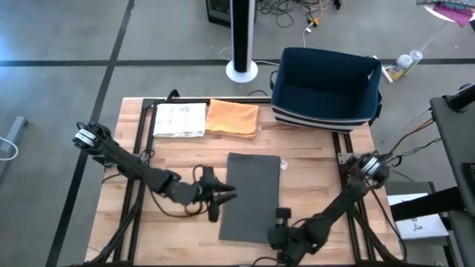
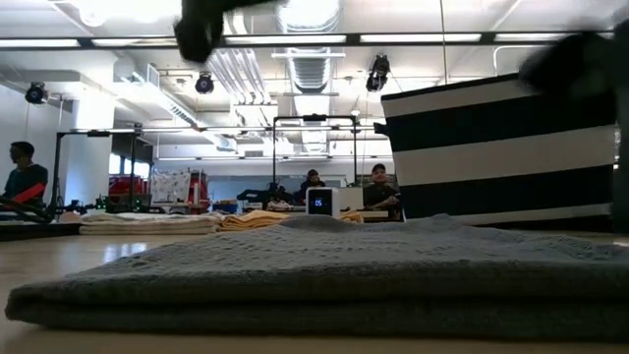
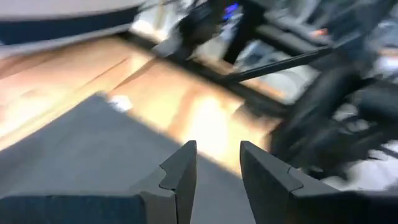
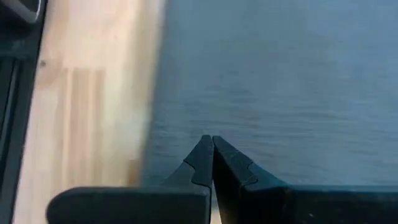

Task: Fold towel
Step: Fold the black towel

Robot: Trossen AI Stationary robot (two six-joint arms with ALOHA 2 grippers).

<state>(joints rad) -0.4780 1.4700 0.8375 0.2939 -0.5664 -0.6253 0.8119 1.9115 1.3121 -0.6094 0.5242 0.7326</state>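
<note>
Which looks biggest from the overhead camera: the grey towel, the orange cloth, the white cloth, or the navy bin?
1. Navy bin, though it stands taller, so nearer the camera
2. Grey towel
3. Orange cloth and white cloth: too alike to rank

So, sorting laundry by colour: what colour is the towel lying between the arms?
Dark grey towel; clearest in the high view.

Wooden counter (image 1: 312, 170) carries all items; navy bin (image 1: 325, 87) with striped base at far right corner, well apart from the fingers (image 3: 180, 171); folded orange cloth (image 1: 232, 117) beyond the fingers at the far edge, touching a folded white cloth (image 1: 179, 119) beside it; white pedestal fan base (image 1: 242, 70) on floor past the counter; bottles (image 1: 404, 63) on floor near bin; seated people (image 2: 22, 177) in room behind.
</note>
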